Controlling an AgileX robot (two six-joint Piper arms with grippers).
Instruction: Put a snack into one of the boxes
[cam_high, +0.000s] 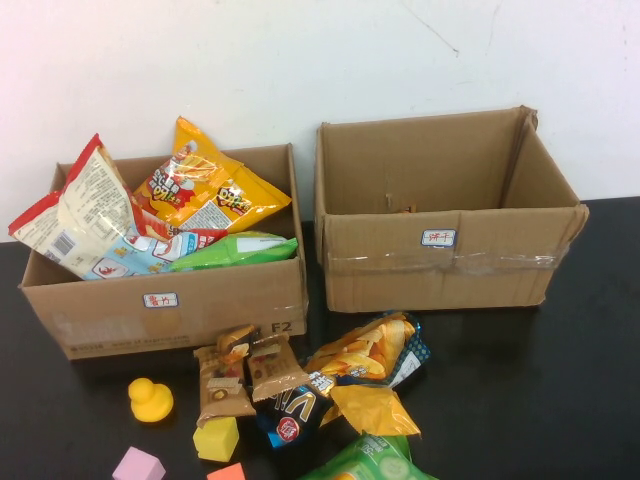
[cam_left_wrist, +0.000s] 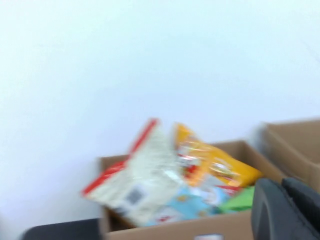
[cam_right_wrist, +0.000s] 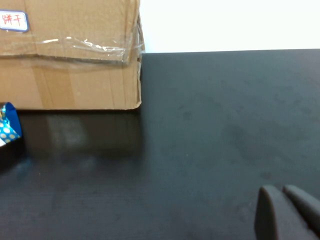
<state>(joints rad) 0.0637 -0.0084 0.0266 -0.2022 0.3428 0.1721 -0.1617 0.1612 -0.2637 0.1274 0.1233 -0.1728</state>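
Neither arm shows in the high view. The left gripper (cam_left_wrist: 287, 210) hangs raised, facing the left box (cam_high: 170, 300), which is heaped with snack bags. The right gripper (cam_right_wrist: 287, 212) sits well above bare table, fingers pressed together, holding nothing. The loose snacks (cam_high: 340, 385) lie off to its left, before the nearly empty right box (cam_high: 440, 260). The left gripper is shut too. The next pick should probably take one bag from the pile's edge, so its neighbours stay put.

My left box (cam_high: 170, 305) is stuffed with tilted snack bags (cam_high: 205, 190); my right box (cam_high: 440, 250) stands open. Loose snack packets (cam_high: 370, 355) lie heaped on the worktop (cam_high: 520, 390) before them.
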